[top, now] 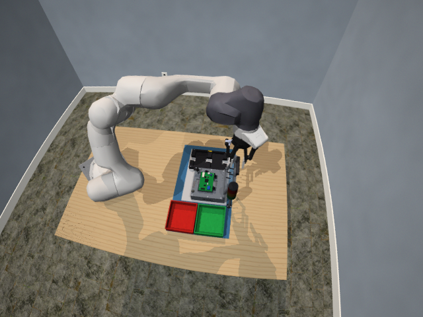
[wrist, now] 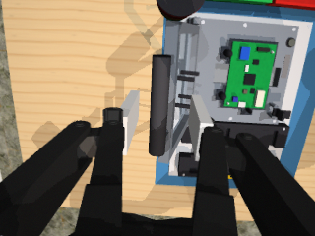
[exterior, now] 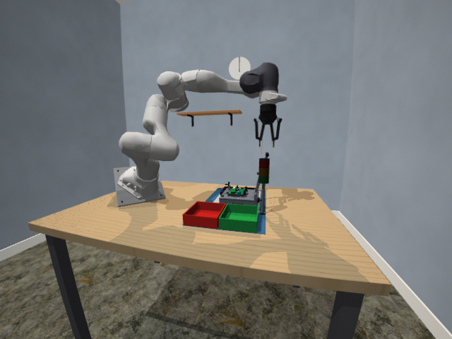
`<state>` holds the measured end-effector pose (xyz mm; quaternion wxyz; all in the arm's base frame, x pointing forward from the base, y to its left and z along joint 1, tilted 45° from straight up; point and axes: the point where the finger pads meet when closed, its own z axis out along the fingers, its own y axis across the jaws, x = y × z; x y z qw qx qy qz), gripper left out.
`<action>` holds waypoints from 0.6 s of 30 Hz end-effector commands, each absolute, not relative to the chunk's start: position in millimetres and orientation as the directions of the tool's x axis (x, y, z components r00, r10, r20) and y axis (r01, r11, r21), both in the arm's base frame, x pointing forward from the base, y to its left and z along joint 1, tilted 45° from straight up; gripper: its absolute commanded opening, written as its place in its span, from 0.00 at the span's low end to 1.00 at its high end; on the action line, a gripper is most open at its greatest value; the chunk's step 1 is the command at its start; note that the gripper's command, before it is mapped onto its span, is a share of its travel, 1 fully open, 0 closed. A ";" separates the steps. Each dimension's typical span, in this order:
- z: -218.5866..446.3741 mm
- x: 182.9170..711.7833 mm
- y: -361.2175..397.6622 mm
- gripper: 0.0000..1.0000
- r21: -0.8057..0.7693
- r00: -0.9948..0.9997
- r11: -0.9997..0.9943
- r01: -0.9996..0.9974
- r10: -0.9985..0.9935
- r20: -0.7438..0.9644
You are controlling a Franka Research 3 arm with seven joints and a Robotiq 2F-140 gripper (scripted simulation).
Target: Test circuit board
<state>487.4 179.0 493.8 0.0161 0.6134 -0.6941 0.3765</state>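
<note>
The green circuit board (top: 207, 180) lies face up on the grey tester's plate (top: 213, 188), its white connector end toward the black tray (top: 209, 158); it also shows in the wrist view (wrist: 247, 74). The tester's lid stands open and upright at the tester's right edge, with its black bar handle (wrist: 159, 103) at the top. My gripper (exterior: 265, 145) hangs high above that handle, fingers pointing down, partly open and empty. In the wrist view the handle shows between my fingertips, well below them. The signal tower (exterior: 263, 170) beside the tester shows no bright light.
The red bin (top: 182, 216) and the green bin (top: 210, 220) stand side by side on the blue mat in front of the tester. A wall shelf (exterior: 209, 113) hangs behind the arm. The table edge lies right of the mat.
</note>
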 end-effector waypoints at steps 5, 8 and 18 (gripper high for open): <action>488.1 496.7 174.5 0.30 -0.509 -0.238 -0.052 -0.859 -0.840 0.488; 486.7 497.7 173.4 0.30 -0.509 -0.238 -0.052 -0.859 -0.840 0.488; 486.5 497.7 173.4 0.30 -0.509 -0.238 -0.052 -0.859 -0.840 0.488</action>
